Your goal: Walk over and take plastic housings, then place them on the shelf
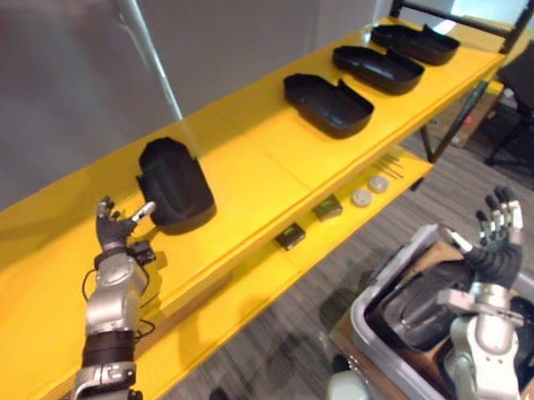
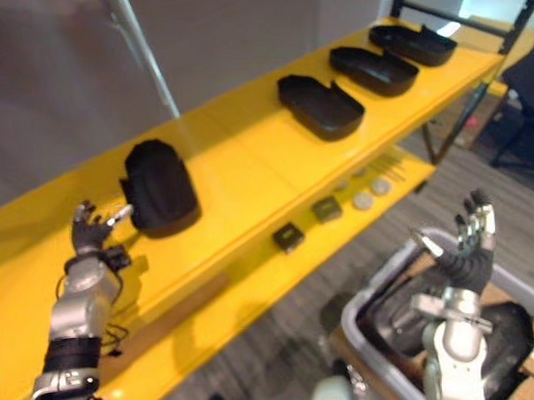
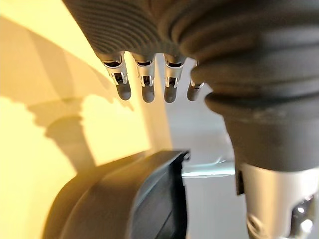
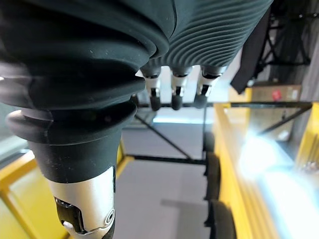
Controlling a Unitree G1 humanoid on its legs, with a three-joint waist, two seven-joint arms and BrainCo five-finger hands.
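Carrying black housings, yellow shelf fronts grey wall.

Left hand and right hand held up (fingers straight, apart).

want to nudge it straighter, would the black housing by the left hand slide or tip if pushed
Probably slides: the black housing seems to lie open side up, closed bottom on the smooth yellow shelf. Likely stiff and light: its neighbour shows a hollow, thin-walled shell.
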